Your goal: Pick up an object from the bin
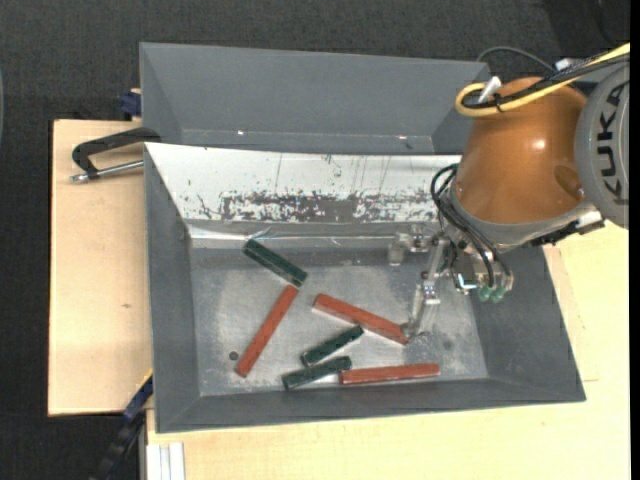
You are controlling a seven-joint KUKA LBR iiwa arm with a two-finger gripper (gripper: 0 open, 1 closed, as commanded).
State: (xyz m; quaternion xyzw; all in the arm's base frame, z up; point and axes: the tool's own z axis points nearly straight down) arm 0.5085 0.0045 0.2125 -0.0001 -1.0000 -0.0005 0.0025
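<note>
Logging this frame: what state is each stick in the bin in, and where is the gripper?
gripper: low in the right part of the bin, at the middle red stick's right end.
middle red stick: flat on the floor, slanted.
left red stick: flat, diagonal.
bottom red stick: flat by the near wall, left end meeting the lower green stick.
lower green stick: flat.
centre green stick: flat, slanted.
upper green stick: flat, towards the far wall.

One grey metal bin (165,268), three red sticks, one slanted at the left (268,330), one in the middle (358,317), one by the front wall (390,373), three dark green sticks, one at the back (275,261), two near the front (332,346) (312,376), one small dark speck (233,356)
</note>
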